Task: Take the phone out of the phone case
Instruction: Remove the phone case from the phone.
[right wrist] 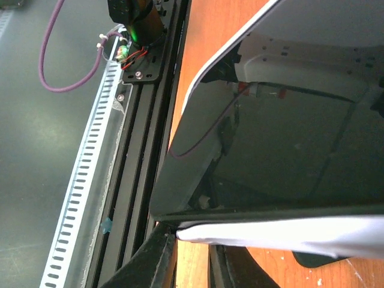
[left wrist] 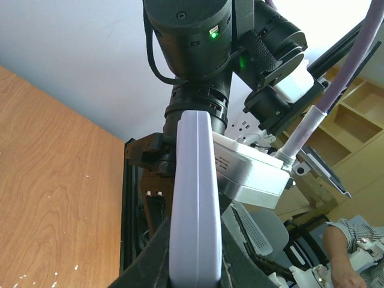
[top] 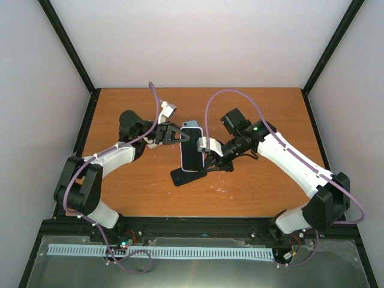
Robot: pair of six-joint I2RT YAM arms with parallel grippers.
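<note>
The phone (top: 193, 155), dark screen up, sits in a pale lavender phone case (top: 191, 124) and is held above the middle of the wooden table (top: 258, 192). My left gripper (top: 182, 135) is shut on the far left part of the phone case. In the left wrist view the case's edge (left wrist: 195, 198) runs up between the black fingers (left wrist: 147, 264). My right gripper (top: 207, 161) is at the phone's right side. The right wrist view shows the screen (right wrist: 288, 150) and the case's pale edge (right wrist: 282, 235), with the right gripper (right wrist: 195, 246) closed narrowly at its corner.
A separate black phone (top: 183, 177) lies on the table under the phone's near end. A black frame rail (right wrist: 144, 150) and a white slotted strip (top: 156, 252) run along the near edge. Purple cables (top: 210, 105) loop over both arms. Black posts stand at the far corners.
</note>
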